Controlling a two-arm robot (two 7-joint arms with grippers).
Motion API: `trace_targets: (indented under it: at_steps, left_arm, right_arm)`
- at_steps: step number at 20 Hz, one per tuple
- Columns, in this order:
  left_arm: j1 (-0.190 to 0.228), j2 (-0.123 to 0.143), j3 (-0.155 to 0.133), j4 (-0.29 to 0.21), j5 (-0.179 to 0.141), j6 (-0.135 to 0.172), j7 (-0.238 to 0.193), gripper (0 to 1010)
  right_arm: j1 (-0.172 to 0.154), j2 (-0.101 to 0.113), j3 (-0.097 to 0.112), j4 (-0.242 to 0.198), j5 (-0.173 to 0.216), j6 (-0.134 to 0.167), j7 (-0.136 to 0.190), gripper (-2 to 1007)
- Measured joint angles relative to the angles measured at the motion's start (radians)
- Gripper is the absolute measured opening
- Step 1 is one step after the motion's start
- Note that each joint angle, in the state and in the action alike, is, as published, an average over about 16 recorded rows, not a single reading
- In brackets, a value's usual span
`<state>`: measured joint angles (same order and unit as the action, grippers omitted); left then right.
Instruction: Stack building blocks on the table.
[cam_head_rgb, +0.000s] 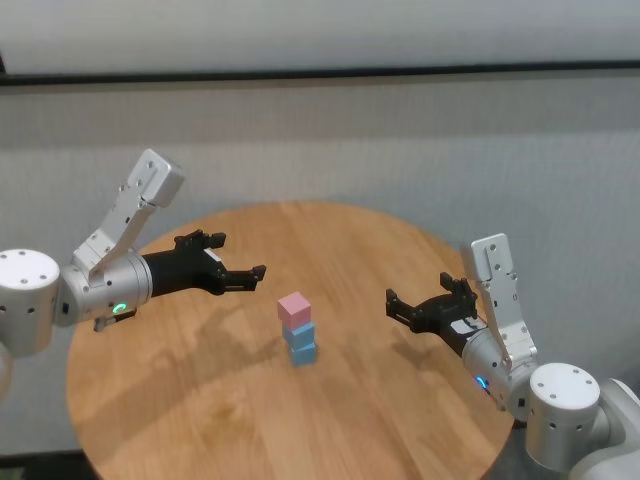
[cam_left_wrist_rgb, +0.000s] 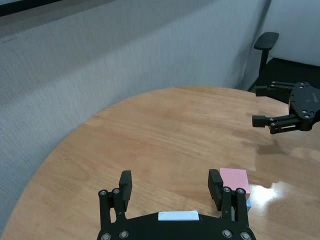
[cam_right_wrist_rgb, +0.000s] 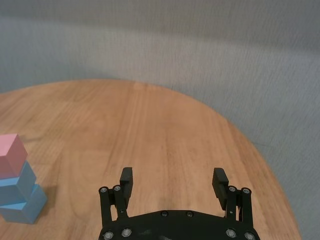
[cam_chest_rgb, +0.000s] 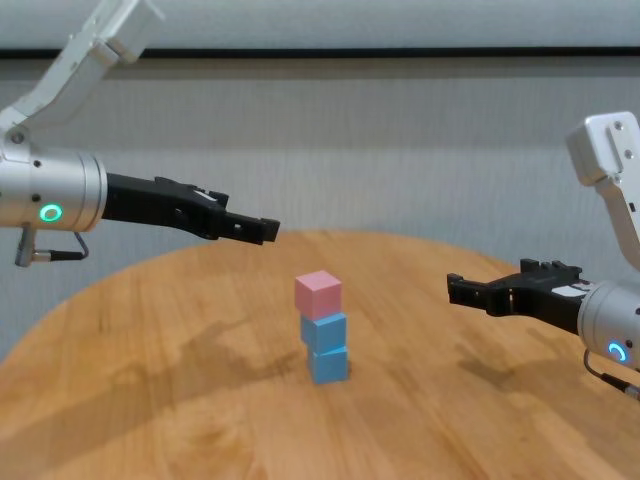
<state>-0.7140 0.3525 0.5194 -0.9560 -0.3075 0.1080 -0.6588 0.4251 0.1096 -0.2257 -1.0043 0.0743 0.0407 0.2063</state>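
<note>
The three building blocks stand in one stack near the middle of the table (cam_head_rgb: 190, 400): a pink block (cam_head_rgb: 294, 307) on top of a light blue block (cam_head_rgb: 299, 333), which sits on another light blue block (cam_head_rgb: 304, 352). The stack also shows in the chest view (cam_chest_rgb: 322, 330) and the right wrist view (cam_right_wrist_rgb: 17, 182). My left gripper (cam_head_rgb: 240, 257) is open and empty, in the air left of and behind the stack. My right gripper (cam_head_rgb: 416, 294) is open and empty, in the air to the stack's right. Neither touches the blocks.
A grey wall (cam_head_rgb: 400, 150) runs behind the round table. The table's curved edge (cam_right_wrist_rgb: 260, 155) lies near my right gripper. A black office chair (cam_left_wrist_rgb: 264, 42) stands beyond the table's right side.
</note>
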Motion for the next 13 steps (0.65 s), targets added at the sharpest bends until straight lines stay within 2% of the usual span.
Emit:
trace_targets:
  at_steps: [13]
  left_arm:
    - [-0.003, 0.001, 0.000, 0.009, 0.002, -0.003, 0.002, 1003]
  right_arm:
    - [0.000, 0.000, 0.000, 0.000, 0.000, 0.000, 0.000, 1005]
